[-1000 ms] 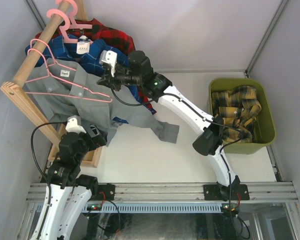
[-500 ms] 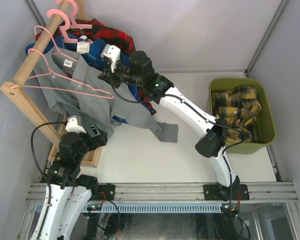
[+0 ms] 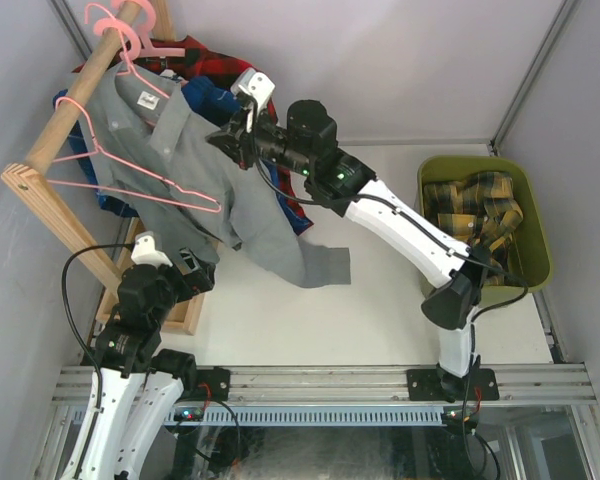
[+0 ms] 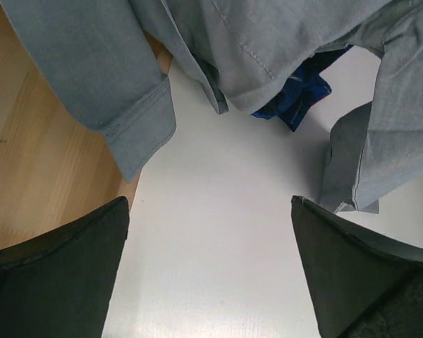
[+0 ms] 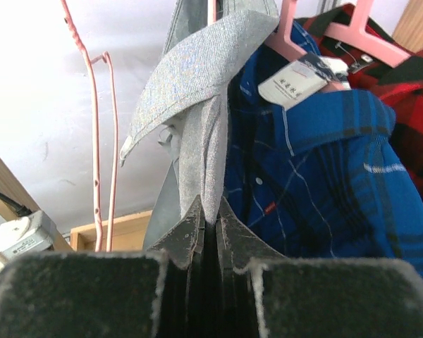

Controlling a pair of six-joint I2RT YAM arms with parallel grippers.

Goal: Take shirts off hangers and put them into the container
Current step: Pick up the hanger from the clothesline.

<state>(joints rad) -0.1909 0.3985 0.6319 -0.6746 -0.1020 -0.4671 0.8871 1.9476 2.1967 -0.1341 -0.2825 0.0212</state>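
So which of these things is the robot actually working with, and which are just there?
Part of the job: grey shirt held by the right gripper, blue plaid shirt, red plaid shirt, yellow plaid shirt, pink hangers, green bin.
Just there: wooden rail, wooden base board, white table.

Shirts: four.
- Three at wooden rail (image 3: 80,92), far-left corner of worktop (image 3: 310,320): grey shirt (image 3: 250,215), blue plaid shirt (image 5: 324,176), red-black plaid shirt (image 5: 409,120).
- One in container: yellow-black plaid shirt (image 3: 475,220).

Pink hangers: four countable, all at rail: one empty hanger, grey shirt's hanger (image 3: 212,203), blue shirt's hanger (image 5: 292,39), red shirt's hanger (image 5: 363,32).

Container: one olive-green bin (image 3: 540,255), right edge of worktop.

Rail: one. Wooden base board (image 3: 180,318): one, left edge of worktop.

Arms: two, one gripper each: left gripper (image 4: 210,204), right gripper (image 5: 210,211).
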